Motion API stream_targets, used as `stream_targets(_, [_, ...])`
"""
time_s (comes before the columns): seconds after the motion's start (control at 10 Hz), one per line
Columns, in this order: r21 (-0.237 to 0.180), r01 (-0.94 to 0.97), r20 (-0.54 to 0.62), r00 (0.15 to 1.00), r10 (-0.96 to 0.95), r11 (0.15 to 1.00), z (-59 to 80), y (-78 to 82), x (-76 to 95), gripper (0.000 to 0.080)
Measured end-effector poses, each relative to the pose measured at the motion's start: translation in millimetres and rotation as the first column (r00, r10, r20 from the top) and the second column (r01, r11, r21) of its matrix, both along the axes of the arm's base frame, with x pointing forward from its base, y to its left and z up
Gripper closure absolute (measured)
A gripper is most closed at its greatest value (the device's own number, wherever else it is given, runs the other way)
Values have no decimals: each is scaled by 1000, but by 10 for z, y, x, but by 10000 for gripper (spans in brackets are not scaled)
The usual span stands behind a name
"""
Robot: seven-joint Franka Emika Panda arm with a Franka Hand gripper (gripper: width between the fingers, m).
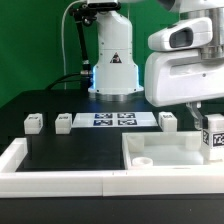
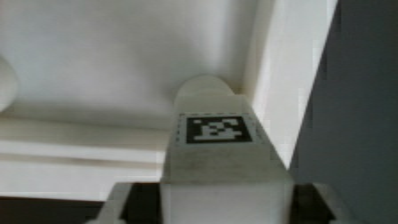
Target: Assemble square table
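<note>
Desk [image 1: 70, 150]: black top, and everything sits on it; the Panda arm's base [image 1: 113, 70] stands at the back
Border wall [image 1: 60, 183]: long, low and white; it runs along the front and up the exterior view's left
Square tabletop [image 1: 170, 155]: white slab lying flat at the exterior view's front right, just behind the border wall; whether it touches the wall I cannot tell
Marker board [image 1: 115, 120]: flat on the desk in front of the arm's base
End effector [image 1: 207, 126]: down over the slab's right end; the wrist view shows both fingers pressed to the sides of a leg, closed partway with that leg in hold
Held leg [image 2: 217, 140]: white block, tag facing the wrist camera, tip towards the slab; contact with it not clear
Loose legs: three in a row with the marker board; far-left leg [image 1: 33, 122] and next leg [image 1: 63, 122] on the board's left, third leg [image 1: 167, 120] just right of it
</note>
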State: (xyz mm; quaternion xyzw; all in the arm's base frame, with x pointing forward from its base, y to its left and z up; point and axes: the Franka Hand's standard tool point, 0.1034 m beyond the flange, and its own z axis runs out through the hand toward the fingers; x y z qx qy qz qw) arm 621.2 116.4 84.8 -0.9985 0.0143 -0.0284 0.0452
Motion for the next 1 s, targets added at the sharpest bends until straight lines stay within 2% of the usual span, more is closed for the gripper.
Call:
stream_targets(0.4, [7, 422, -37, 906, -421, 907, -7, 0, -4, 507])
stream_targets(0.6, [5, 612, -56, 790, -611, 791, -12, 6, -9, 507])
stream_targets(1.0, [2, 763, -72, 645, -761, 646, -15, 5, -10, 507])
